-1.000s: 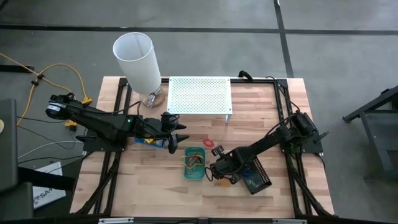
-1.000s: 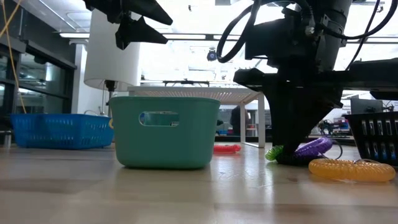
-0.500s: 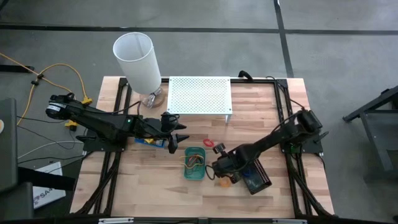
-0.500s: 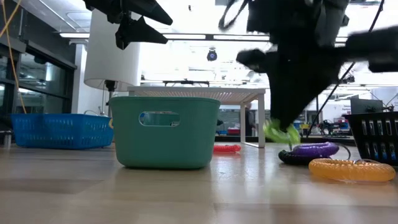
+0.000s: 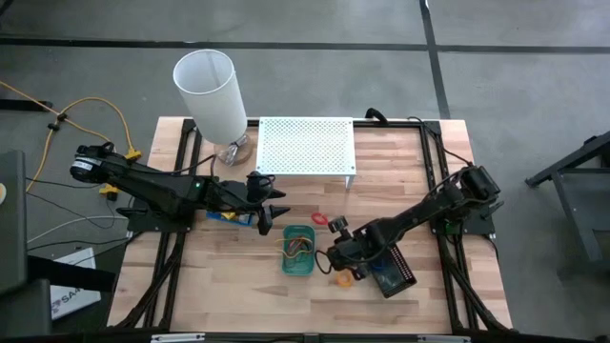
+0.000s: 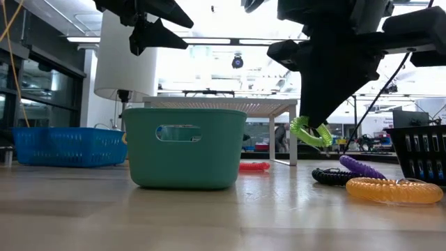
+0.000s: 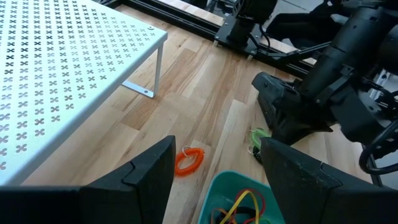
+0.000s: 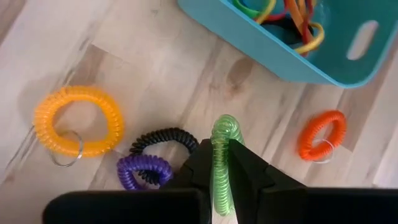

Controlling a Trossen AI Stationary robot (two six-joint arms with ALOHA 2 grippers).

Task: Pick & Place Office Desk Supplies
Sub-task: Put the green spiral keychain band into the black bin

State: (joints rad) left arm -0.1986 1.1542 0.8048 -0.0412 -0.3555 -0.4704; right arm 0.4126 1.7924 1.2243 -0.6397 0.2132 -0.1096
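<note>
Green coil ring (image 8: 224, 158) pinched in right gripper (image 8: 222, 167), lifted; teal bin (image 5: 297, 250) just leftward, probably destination. Left gripper (image 5: 271, 210) open, idle.

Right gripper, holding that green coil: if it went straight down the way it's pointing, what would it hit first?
Probably the bare table, just beside the black coil and purple coil; depth is unclear.

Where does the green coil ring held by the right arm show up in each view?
High view: not clearly visible, hidden under the right gripper.
Low view: green coil ring hangs clamped above the table, right of the teal tray.
Left wrist view: small green spot by the far dark gripper.
Right wrist view: pinched between the jaws, centre bottom.
Shared landmark: the teal tray.
</note>
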